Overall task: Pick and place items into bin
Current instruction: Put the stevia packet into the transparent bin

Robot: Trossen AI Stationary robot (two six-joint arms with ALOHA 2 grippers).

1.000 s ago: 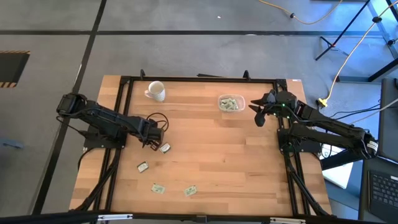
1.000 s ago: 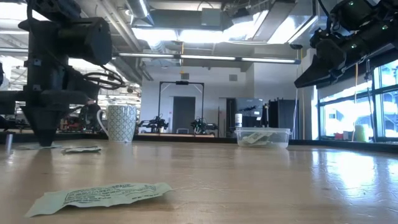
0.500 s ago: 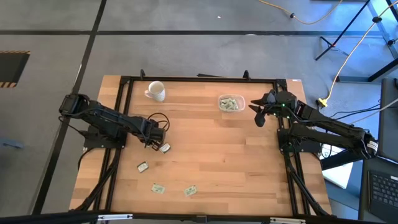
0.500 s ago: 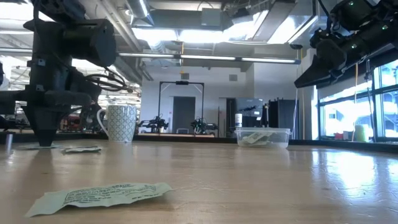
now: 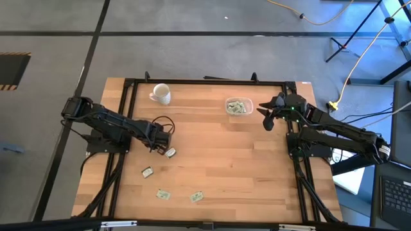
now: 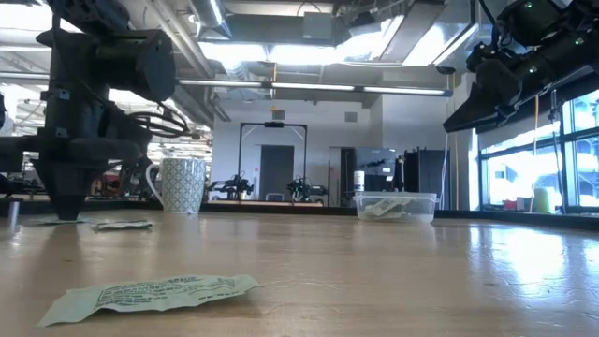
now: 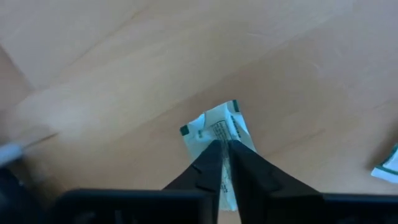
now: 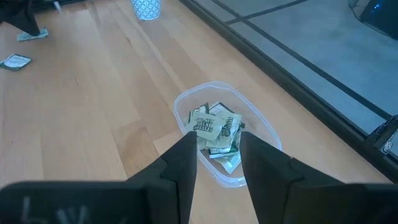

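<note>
Pale green packet (image 7: 217, 129) pinched between the left gripper's (image 7: 224, 163) closed jaws on the table; the bin (image 5: 238, 106) lies toward two o'clock, beside the open-jawed right gripper (image 8: 217, 163).

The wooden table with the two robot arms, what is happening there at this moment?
The left gripper is down at the table, its fingers pinched shut on a packet. Three more packets lie loose, one just beside it. The right gripper hangs open beside the bin, which already holds several packets.
</note>
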